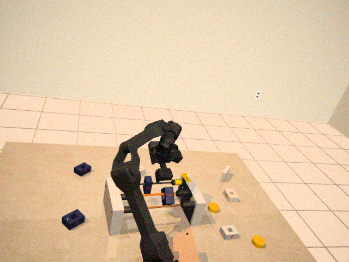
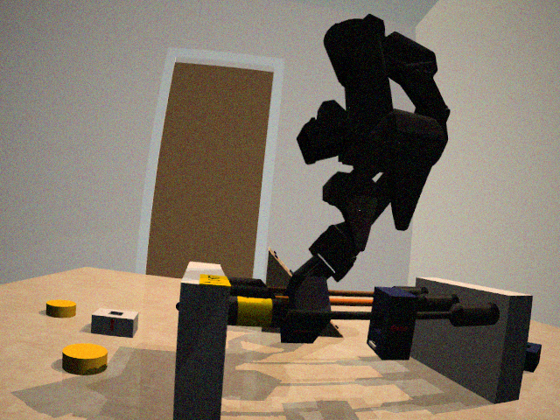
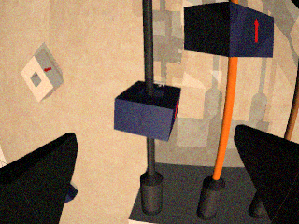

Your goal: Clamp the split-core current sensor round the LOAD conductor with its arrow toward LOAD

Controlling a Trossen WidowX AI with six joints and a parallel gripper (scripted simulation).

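A white-ended rack (image 1: 112,209) (image 2: 470,334) holds three conductors. The black conductor (image 3: 148,44) (image 2: 348,315) has a yellow sleeve (image 1: 177,182) (image 2: 254,311) by the yellow LOAD label (image 1: 186,177) (image 2: 213,280). A dark blue sensor (image 1: 147,184) (image 2: 392,323) (image 3: 148,112) sits closed around this black conductor. A second blue sensor (image 1: 168,195) (image 3: 230,28) sits on the orange conductor (image 3: 226,125), its red arrow pointing toward the sleeve end. My gripper (image 1: 163,176) (image 2: 304,316) (image 3: 158,137) is open and empty, its fingers spread just above the black conductor, between the first sensor and the yellow sleeve.
Two more blue sensors (image 1: 82,168) (image 1: 73,218) lie on the table left of the rack. White blocks (image 1: 230,195) (image 1: 229,231) (image 1: 226,173) (image 2: 114,321) (image 3: 41,75) and yellow discs (image 1: 213,207) (image 1: 258,241) (image 2: 84,357) lie to the right.
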